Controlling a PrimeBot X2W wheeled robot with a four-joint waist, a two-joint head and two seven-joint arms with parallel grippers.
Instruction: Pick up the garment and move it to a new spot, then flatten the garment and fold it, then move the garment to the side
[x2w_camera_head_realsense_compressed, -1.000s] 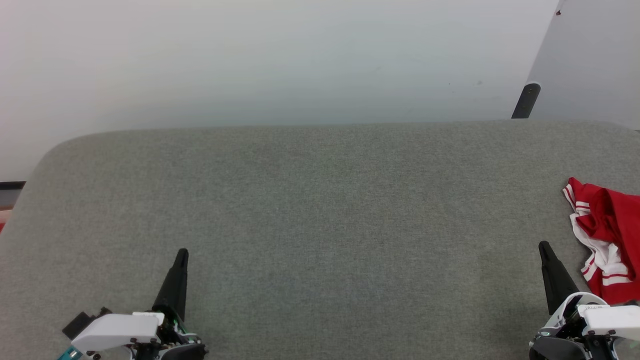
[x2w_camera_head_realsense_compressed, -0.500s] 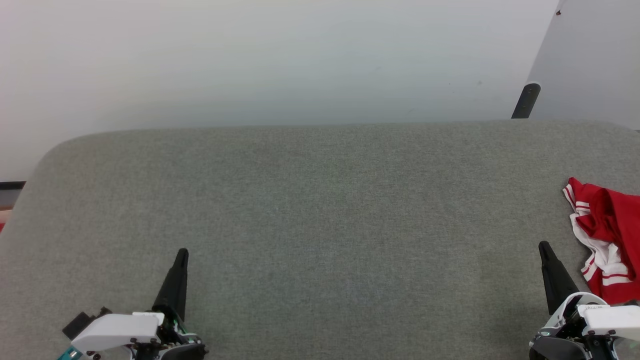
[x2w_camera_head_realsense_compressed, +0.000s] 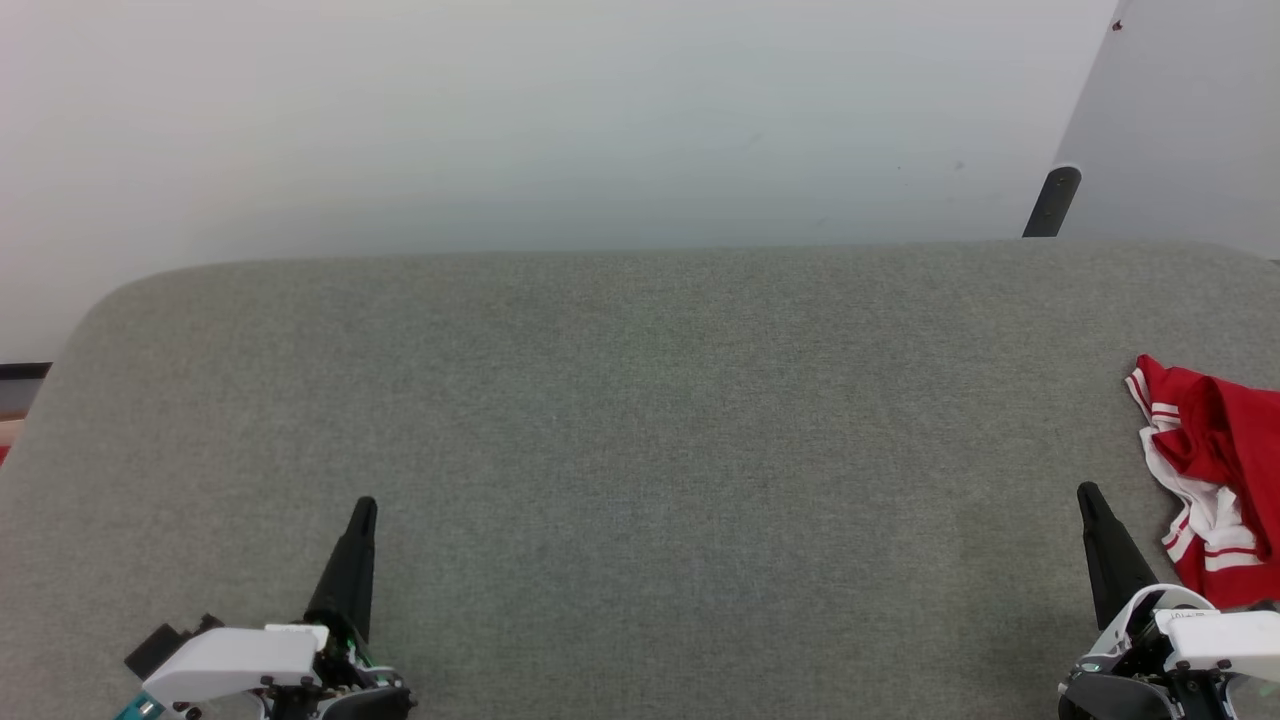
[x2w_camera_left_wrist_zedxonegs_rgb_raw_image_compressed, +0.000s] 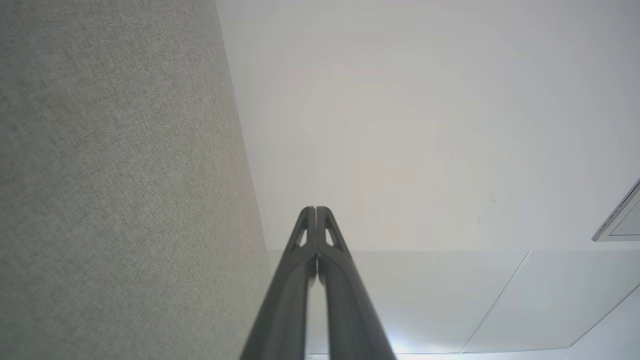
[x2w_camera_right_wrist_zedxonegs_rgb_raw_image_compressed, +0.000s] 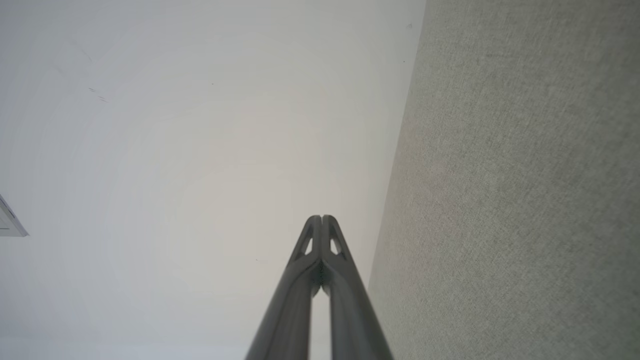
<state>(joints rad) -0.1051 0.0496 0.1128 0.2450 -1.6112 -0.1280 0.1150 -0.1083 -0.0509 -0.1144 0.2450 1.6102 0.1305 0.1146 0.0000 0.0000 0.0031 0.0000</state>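
Note:
The garment (x2w_camera_head_realsense_compressed: 1215, 470), red with white and red-striped trim, lies crumpled at the right edge of the grey fabric surface (x2w_camera_head_realsense_compressed: 640, 420), partly cut off by the picture's edge. My right gripper (x2w_camera_head_realsense_compressed: 1088, 494) stands shut at the lower right, just left of the garment and apart from it. At the lower left my left gripper (x2w_camera_head_realsense_compressed: 365, 508) is shut and holds nothing. In the wrist views the left gripper (x2w_camera_left_wrist_zedxonegs_rgb_raw_image_compressed: 315, 209) and the right gripper (x2w_camera_right_wrist_zedxonegs_rgb_raw_image_compressed: 321, 218) each show their two fingers pressed together, pointing past the fabric surface toward the pale wall.
The surface's far edge runs along a pale wall (x2w_camera_head_realsense_compressed: 560, 120). A dark post (x2w_camera_head_realsense_compressed: 1052, 200) rises behind the far right corner beside a grey panel (x2w_camera_head_realsense_compressed: 1180, 120). The surface's left corner is rounded.

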